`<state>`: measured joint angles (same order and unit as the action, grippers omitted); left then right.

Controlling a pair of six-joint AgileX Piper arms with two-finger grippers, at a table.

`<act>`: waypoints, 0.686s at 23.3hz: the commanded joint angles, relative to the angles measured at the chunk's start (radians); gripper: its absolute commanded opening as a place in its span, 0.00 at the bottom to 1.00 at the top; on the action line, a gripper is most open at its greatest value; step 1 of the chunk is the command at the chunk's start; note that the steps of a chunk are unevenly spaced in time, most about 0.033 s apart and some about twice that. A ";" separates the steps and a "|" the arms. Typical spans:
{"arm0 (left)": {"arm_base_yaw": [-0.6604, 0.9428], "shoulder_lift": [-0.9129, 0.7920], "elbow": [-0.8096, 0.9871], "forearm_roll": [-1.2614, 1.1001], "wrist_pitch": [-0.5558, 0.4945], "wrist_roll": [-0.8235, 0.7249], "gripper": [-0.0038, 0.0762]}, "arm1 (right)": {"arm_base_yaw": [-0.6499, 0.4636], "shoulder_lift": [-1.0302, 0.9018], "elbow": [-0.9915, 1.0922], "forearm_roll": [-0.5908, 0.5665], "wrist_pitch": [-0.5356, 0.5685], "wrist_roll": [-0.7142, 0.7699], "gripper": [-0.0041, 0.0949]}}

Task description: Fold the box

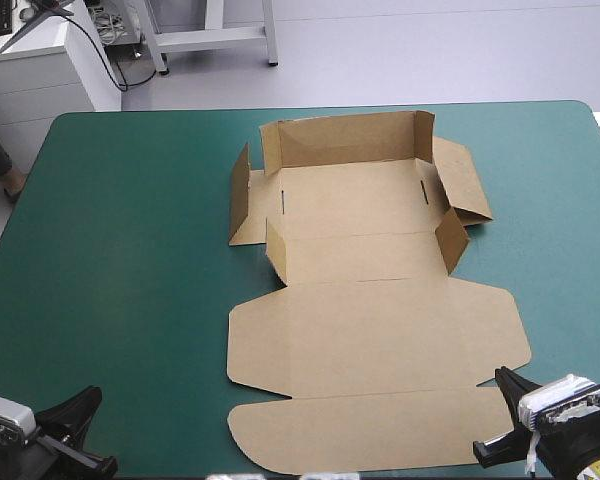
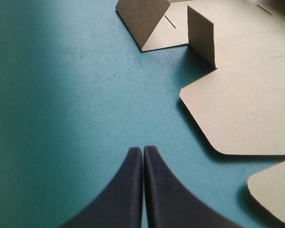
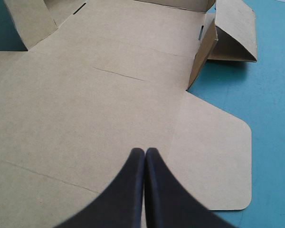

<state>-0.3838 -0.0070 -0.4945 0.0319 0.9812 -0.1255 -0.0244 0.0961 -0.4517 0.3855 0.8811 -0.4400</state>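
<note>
Across the middle of the teal-green table (image 1: 130,250) lies the brown box (image 1: 370,330), a cut sheet only partly raised. Its tray end points to the far edge and its lid end to the robot. That placing seems to put one long side within each arm's reach.

The lid panel (image 1: 380,335) and the tuck flap (image 1: 370,430) beyond it lie flat. At the far end the back wall (image 1: 345,140) stands upright. The left side wall (image 1: 240,195) stands up, and the right side flap (image 1: 465,180) leans outward. Neither looks tucked, probably because the creases spring back. Two small corner tabs (image 1: 276,250) stand at the front of the tray.

The left gripper (image 2: 143,152) hangs over bare cover beside the box's left edge, its jaws pressed together and holding nothing. The right gripper (image 3: 145,152) sits over the lid panel near its right corner, its jaws likewise closed and empty. Closed tips would suit nudging a flap better than pinching it, which may explain the pose.

Whether the right tip touches the board cannot be told. The raised walls hide their outer faces, and the leaning right flap shadows whatever lies under it. The narrow slots (image 1: 423,192) in the tray floor are barely legible.
</note>
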 commanded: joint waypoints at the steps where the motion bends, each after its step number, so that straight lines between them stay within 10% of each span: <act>1: -0.006 0.019 -0.023 -0.004 -0.066 0.000 0.04 | 0.002 0.014 -0.027 0.027 -0.064 -0.005 0.05; 6: -0.006 0.019 -0.023 -0.004 -0.066 0.000 0.04 | 0.002 0.014 -0.027 0.027 -0.064 -0.009 0.27; 12: -0.006 0.019 -0.023 -0.004 -0.066 0.000 0.04 | 0.002 0.014 -0.027 0.027 -0.064 -0.009 0.80; 16: -0.006 0.019 -0.023 -0.004 -0.066 0.000 0.04 | 0.002 0.026 -0.027 0.009 -0.064 0.077 0.80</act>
<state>-0.3838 -0.0070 -0.4945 0.0319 0.9812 -0.1255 -0.0244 0.0961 -0.4517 0.3863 0.8811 -0.4101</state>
